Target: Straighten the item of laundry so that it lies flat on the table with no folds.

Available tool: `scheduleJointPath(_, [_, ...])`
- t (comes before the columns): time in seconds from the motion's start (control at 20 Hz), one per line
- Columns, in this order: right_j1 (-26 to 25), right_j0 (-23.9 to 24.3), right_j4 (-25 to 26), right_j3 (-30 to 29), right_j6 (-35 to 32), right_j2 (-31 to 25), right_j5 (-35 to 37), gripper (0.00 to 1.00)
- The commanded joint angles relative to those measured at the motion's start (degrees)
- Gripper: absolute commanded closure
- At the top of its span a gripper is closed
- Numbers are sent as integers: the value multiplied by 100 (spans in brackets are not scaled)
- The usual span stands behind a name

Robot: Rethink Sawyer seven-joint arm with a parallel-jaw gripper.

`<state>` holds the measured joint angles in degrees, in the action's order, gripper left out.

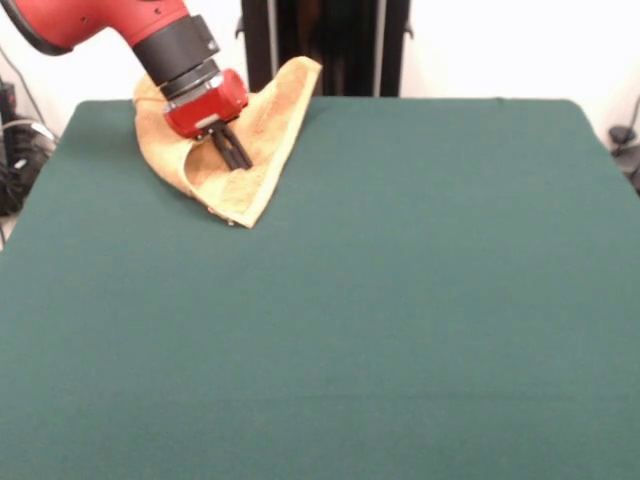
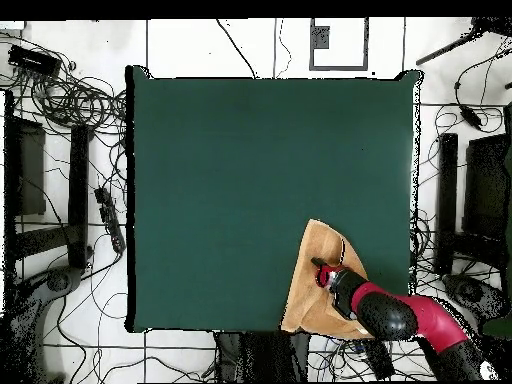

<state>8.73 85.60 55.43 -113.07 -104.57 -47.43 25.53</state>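
The orange-tan towel (image 1: 262,150) lies bunched and folded over at the far left corner of the green table (image 1: 400,300). One corner of it stands up above the table's far edge, and a point reaches toward the table's middle. My gripper (image 1: 239,160) comes down at a slant onto the towel's middle. Its two dark fingers are close together and pinch the cloth. In the overhead view the towel (image 2: 303,295) sits at the table's (image 2: 250,180) bottom right edge, with the gripper (image 2: 320,267) on its right side.
The black pedestal (image 1: 325,45) stands behind the table's far edge. Cables and black stands (image 2: 80,180) lie on the floor around the table. The towel reaches the table edge nearest the robot's base.
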Motion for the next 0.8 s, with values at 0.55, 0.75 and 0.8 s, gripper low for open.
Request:
scheduleJointPath(0.55, [-3161,-923,1341,2380,1734,-529,-1456,100])
scheduleJointPath(0.75, [-3421,-815,1538,2409,1577,-644,-1691,100])
scheduleJointPath(0.8, [-3343,-899,1656,2392,1348,-635,-1827,100])
